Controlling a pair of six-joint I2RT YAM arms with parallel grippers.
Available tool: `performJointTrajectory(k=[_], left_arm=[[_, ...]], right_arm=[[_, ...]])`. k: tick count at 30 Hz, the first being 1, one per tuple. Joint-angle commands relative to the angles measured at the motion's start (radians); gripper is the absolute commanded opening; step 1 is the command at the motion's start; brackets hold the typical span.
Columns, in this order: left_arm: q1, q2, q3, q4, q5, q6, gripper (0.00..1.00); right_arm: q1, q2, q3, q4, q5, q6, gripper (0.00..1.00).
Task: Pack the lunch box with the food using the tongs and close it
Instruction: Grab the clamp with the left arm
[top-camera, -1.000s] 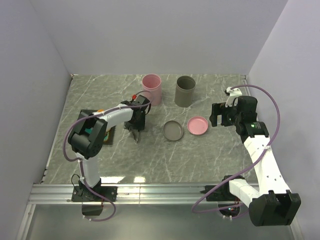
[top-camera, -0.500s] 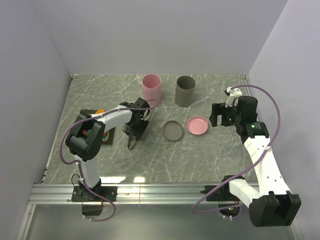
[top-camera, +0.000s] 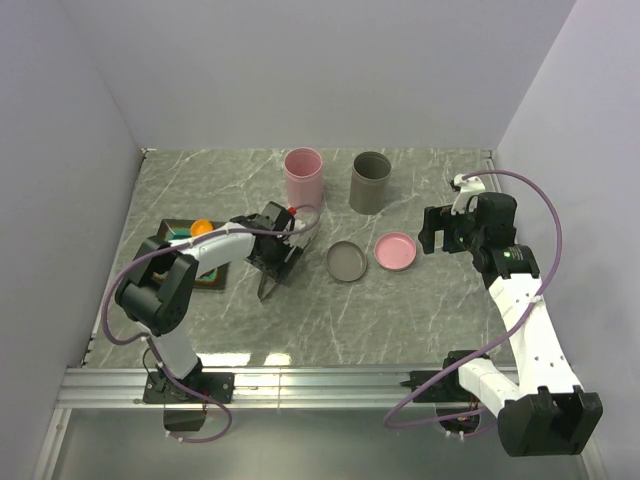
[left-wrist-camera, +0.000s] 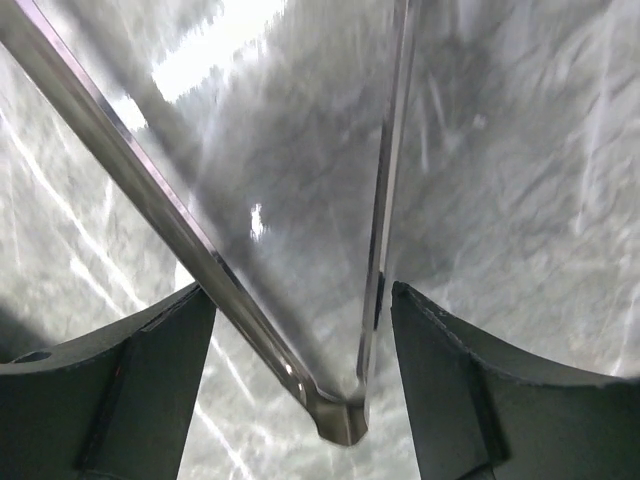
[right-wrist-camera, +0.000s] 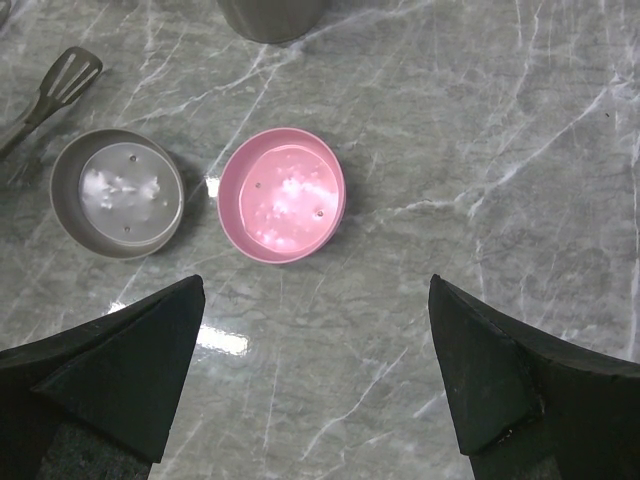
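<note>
L pincer (left-wrist-camera: 300, 300) grips tongs (left-wrist-camera: 150, 182) nr hinge; slick springy steel, squeeze mid-arms; R pincer (right-wrist-camera: 314, 290) wide open, empty

The left arm (top-camera: 215, 250) and the right arm (top-camera: 525, 320) are each built of smooth white tubular links joined by chunky black joint housings. A thin purple cable (top-camera: 557, 235) loops loosely off each arm between base and wrist. The right arm carries a small green light (top-camera: 507, 253) and a white plug (top-camera: 463, 183). A red dot (top-camera: 291, 209) marks the left wrist. Both arms end in matte black, wedge-shaped fingers (right-wrist-camera: 110, 380).
</note>
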Motion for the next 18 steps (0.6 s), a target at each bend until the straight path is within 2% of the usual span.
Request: performJointTrajectory(k=[1, 2, 6, 9, 10, 18], left_arm=[[-0.005, -0.026, -0.025, 0.141, 0.017, -0.012, 0.76], [-0.005, -0.018, -0.028, 0.158, 0.018, -0.062, 0.76], [-0.003, -0.001, -0.045, 0.219, 0.006, -0.099, 0.76], [0.001, 0.003, -0.058, 0.261, 0.007, -0.127, 0.8], [0.003, 0.011, -0.055, 0.266, 0.007, -0.139, 0.83], [0.014, 0.075, -0.029, 0.264, -0.043, -0.211, 0.83]], right_arm=[[-0.002, -0.025, -0.005, 0.024, -0.003, -0.012, 1.0], [-0.004, -0.026, -0.005, 0.024, -0.003, -0.012, 1.0], [-0.004, -0.026, -0.009, 0.027, 0.0, -0.012, 1.0], [-0.002, -0.03, -0.011, 0.027, 0.001, -0.013, 1.0], [-0.004, -0.03, -0.012, 0.029, 0.001, -0.013, 1.0], [-0.002, -0.028, -0.019, 0.032, -0.003, -0.018, 1.0]])
